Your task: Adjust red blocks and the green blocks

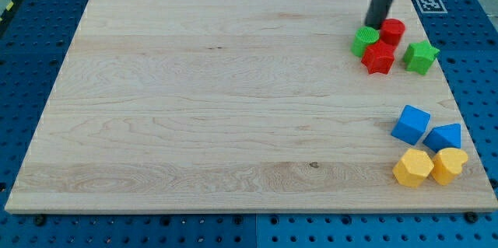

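My tip (376, 25) is at the view's upper right, just above the cluster of red and green blocks. It stands right at the top edge of the green round block (363, 41) and left of the red round block (392, 31). A red star block (379, 58) lies below these two, touching them. A green star block (420, 57) sits to the right of the red star, a little apart.
A blue cube (410, 124) and a second blue block (444, 137) lie at the view's lower right, with two yellow blocks (412, 168) (449, 165) just below them. The wooden board (210, 100) rests on a blue perforated table; a marker tag (429, 4) is near its top right corner.
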